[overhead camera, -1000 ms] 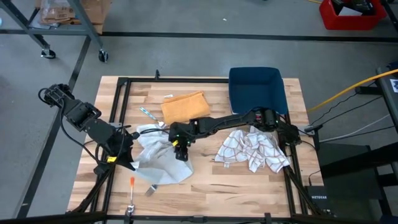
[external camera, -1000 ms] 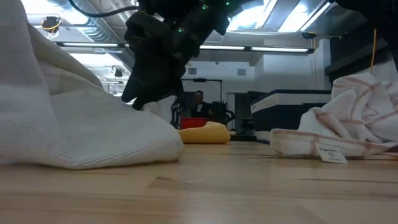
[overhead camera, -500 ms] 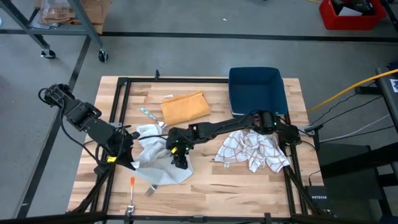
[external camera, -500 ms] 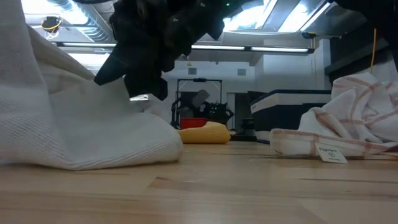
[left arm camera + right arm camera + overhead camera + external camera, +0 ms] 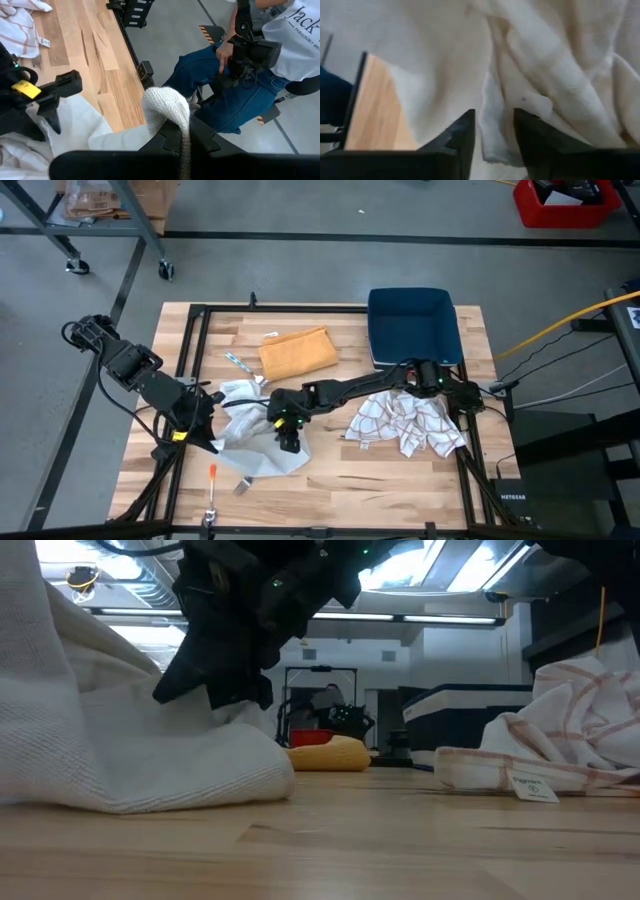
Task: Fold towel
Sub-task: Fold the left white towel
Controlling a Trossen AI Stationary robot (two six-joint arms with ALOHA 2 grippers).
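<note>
Here, wooden table, seated person beyond; left claw clamped on white towel, right claw narrow.

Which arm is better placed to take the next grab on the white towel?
Right. The right gripper is down on the white towel, its fingers astride a fold with a gap between them. The left gripper is shut on the towel's edge at the table's left side, so it is occupied.
</note>
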